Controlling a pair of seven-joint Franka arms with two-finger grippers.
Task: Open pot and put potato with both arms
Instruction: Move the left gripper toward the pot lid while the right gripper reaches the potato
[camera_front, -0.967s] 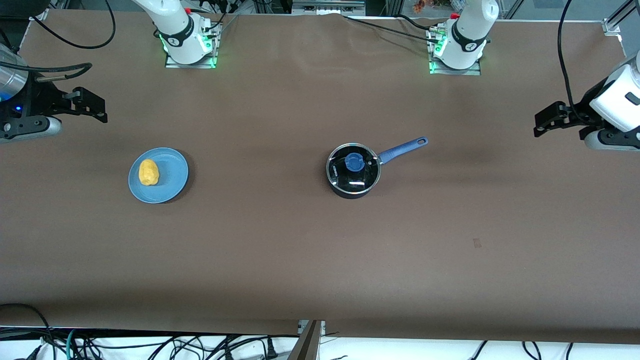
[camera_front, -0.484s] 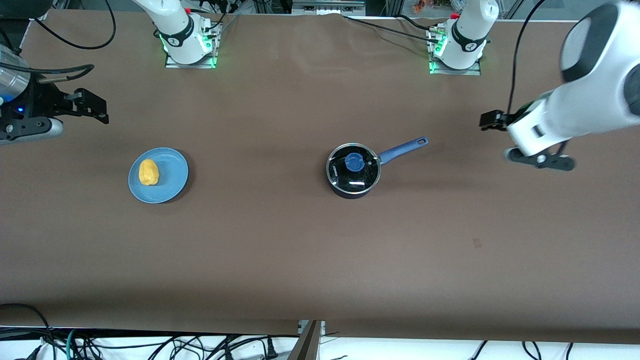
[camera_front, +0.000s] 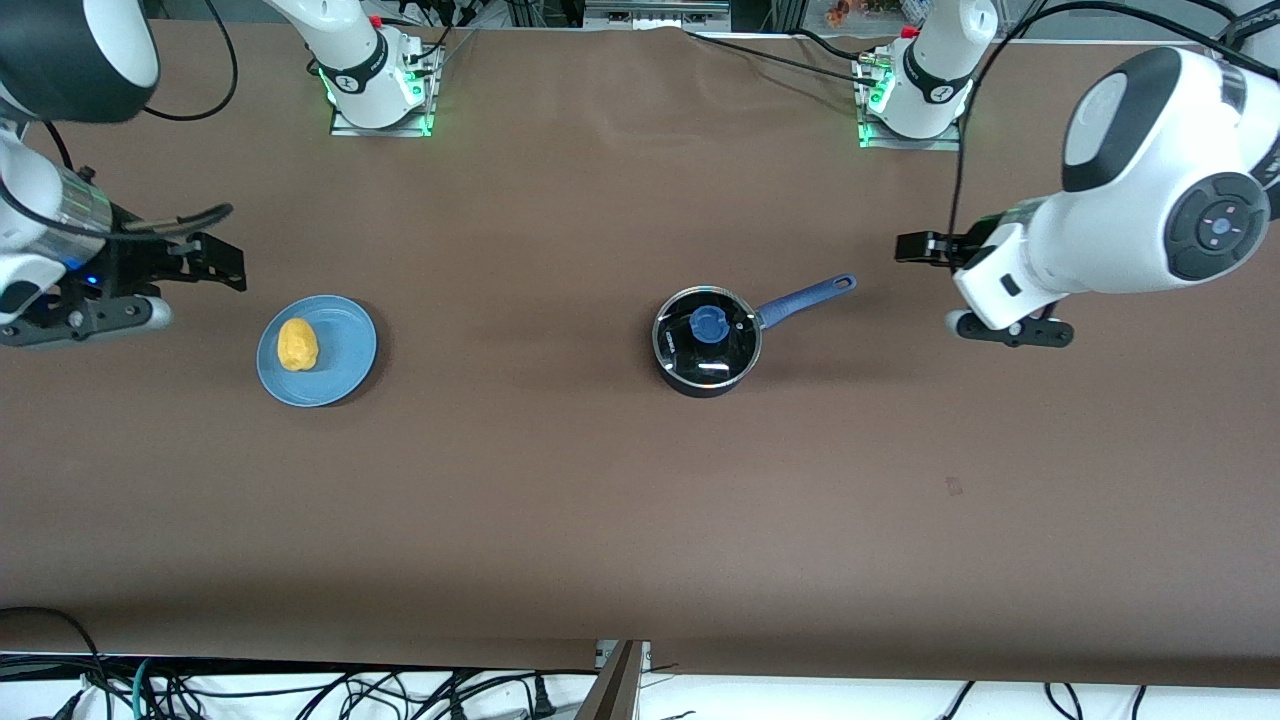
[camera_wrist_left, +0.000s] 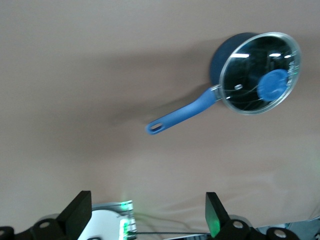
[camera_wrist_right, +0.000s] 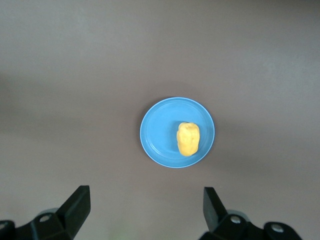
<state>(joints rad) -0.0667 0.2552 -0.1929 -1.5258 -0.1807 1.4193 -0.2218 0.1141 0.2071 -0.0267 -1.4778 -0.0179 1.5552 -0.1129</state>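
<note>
The black pot (camera_front: 706, 345) stands mid-table with its glass lid and blue knob (camera_front: 710, 324) on it; its blue handle (camera_front: 805, 298) points toward the left arm's end. The left wrist view also shows the pot (camera_wrist_left: 227, 55) and lid (camera_wrist_left: 260, 75). The yellow potato (camera_front: 297, 344) lies on a blue plate (camera_front: 345, 350), also in the right wrist view (camera_wrist_right: 188, 139). My left gripper (camera_front: 912, 247) is open and empty, up over bare table past the handle's end (camera_wrist_left: 147, 215). My right gripper (camera_front: 225, 262) is open and empty, over the table beside the plate (camera_wrist_right: 145, 207).
The two arm bases (camera_front: 380, 85) (camera_front: 915, 95) with green lights stand along the table's edge farthest from the front camera. Cables hang below the table's near edge (camera_front: 400, 690). A small dark mark (camera_front: 954, 486) is on the brown table cover.
Both arms have swung in from the table's ends: the left gripper toward the pot's handle, the right gripper toward the plate. Pot, lid, potato and plate have not moved.
</note>
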